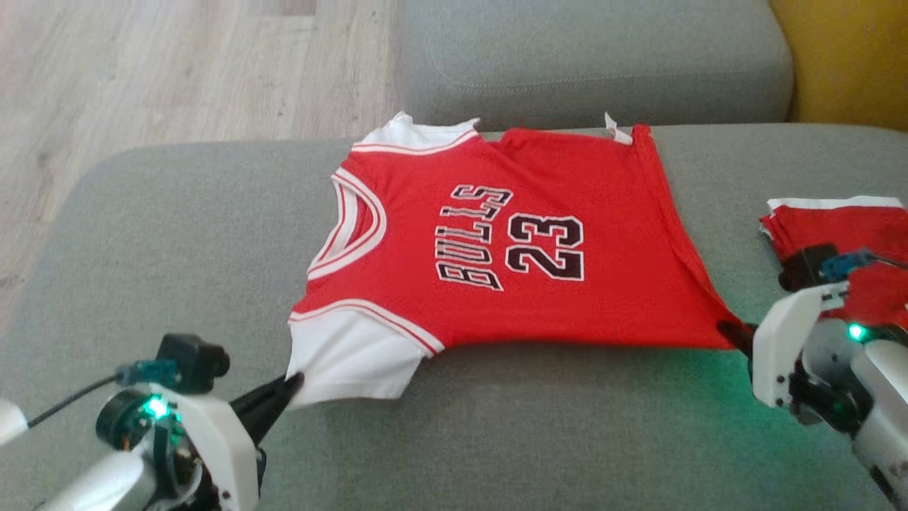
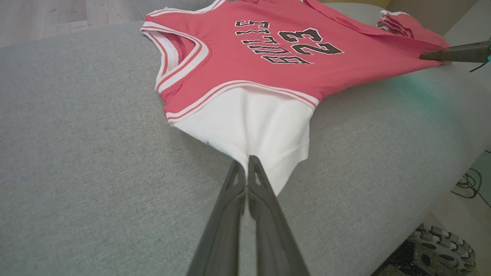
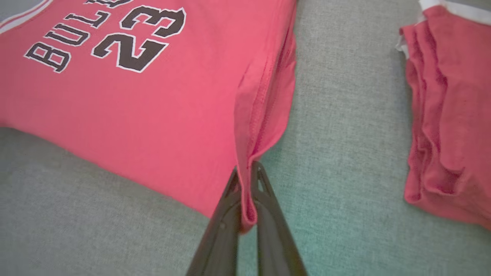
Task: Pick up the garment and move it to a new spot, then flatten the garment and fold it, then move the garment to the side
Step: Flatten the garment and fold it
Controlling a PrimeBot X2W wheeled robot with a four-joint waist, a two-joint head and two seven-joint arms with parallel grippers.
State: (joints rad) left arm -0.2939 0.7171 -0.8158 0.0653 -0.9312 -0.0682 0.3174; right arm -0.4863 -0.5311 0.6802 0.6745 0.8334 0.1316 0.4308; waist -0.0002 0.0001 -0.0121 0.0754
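Jersey (image 1: 539, 312): red body, white sleeves, red-and-white striped trim at neck and sleeve seams. Black "BULLS" and "23", each outlined white. Small white tag at the hem.

Left gripper (image 1: 292, 383), right gripper (image 1: 727, 330): dark grey fingers, white housings, green lights, black cameras with blue connectors.

Sofa (image 1: 177, 234): grey, fine woven fleck, green tint beside right gripper.

Floor (image 1: 142, 64): pale wood planks.

Pile (image 1: 844, 227): red, white top edge.

Object (image 1: 844, 57) far right: mustard yellow.

Wheel (image 2: 441, 257): black, grey rollers.
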